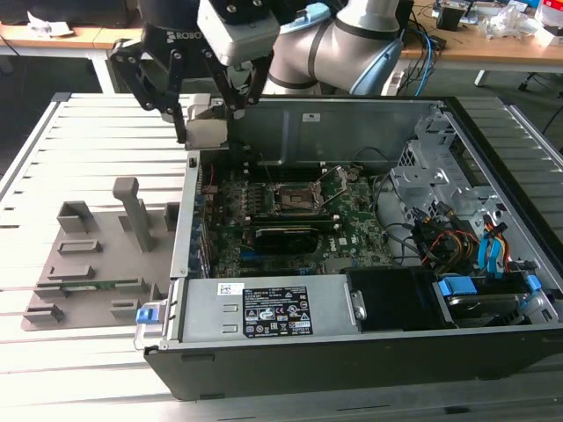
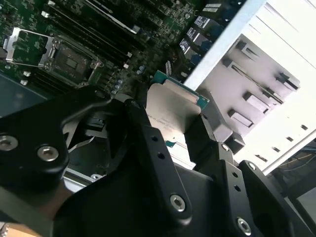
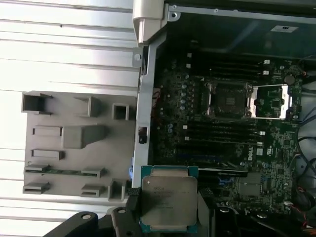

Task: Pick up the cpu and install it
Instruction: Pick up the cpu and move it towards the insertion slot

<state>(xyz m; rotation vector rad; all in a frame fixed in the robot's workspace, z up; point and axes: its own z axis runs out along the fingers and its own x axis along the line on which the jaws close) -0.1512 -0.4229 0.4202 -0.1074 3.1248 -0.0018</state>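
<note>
The cpu [image 3: 168,201] sits clamped between the two black fingers [image 3: 127,213] of the gripper [image 3: 170,215], which press on two opposite edges. Its silvery metal top faces both wrist cameras, and a green rim shows around the top. In the second wrist view the cpu [image 2: 173,111] is tilted across the frame, with a finger [image 2: 144,129] on one side and its partner on the other. In the exterior view the gripper [image 1: 207,119] hangs over the far corner of the case [image 1: 352,352] on the exterior view's left. The pale patch between its fingers there is probably the cpu [image 1: 206,132], though that angle is poor.

The chip is up in the air near the case's side wall, above the motherboard [image 3: 187,123] edge and well apart from the socket [image 3: 229,98]. The socket lies bare, its metal frame [image 3: 270,102] swung open beside it.

Outside the wall, a grey tray [image 3: 74,138] of holders rests on the slatted table [image 1: 88,132]. A narrow green memory stick [image 3: 64,171] lies in one of its slots.
</note>
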